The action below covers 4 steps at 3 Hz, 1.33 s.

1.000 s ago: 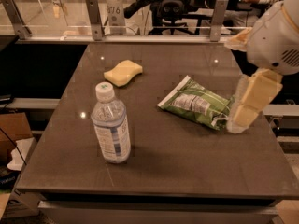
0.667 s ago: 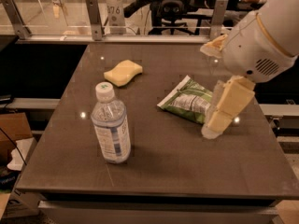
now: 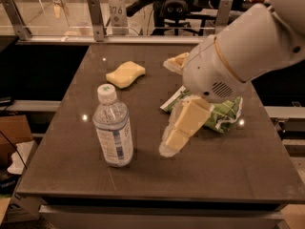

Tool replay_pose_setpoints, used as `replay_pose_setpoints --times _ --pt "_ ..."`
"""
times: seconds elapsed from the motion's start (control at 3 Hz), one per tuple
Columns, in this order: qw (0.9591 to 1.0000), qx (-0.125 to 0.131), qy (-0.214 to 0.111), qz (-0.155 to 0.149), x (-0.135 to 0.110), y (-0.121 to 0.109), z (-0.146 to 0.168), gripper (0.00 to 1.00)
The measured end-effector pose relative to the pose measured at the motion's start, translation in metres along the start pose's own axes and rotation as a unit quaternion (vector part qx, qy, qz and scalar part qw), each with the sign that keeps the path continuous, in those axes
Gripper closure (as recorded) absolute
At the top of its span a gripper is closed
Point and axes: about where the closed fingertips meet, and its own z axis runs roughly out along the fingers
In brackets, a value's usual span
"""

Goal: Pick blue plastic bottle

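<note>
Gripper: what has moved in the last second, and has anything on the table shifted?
The gripper swung left across the green snack bag and now hangs over the table just right of the blue plastic bottle, not touching it. Nothing was picked up. Bottle, bag and yellow sponge stayed put.

Dark brown glossy surface [image 3: 71, 175] with small light glints. Along its far edge stand metal railing posts [image 3: 95, 18] with glass panels [image 3: 43, 8]. Beyond is a black office chair [image 3: 174, 8]. A cardboard box [image 3: 12, 132] sits low left. Lighting is warm and dim. The gripper [image 3: 172, 142] hangs over the surface, right of centre.
</note>
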Motion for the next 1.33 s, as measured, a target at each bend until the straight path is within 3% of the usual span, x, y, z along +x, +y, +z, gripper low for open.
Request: replay_pose_setpoints --times 0.67,1.33 --pt "0.9974 -0.044 -0.054 0.022 -0.024 0.011 0.052 0.00" --pt "0.9914 -0.078 -0.096 0.041 -0.047 0.019 0.072 0.00"
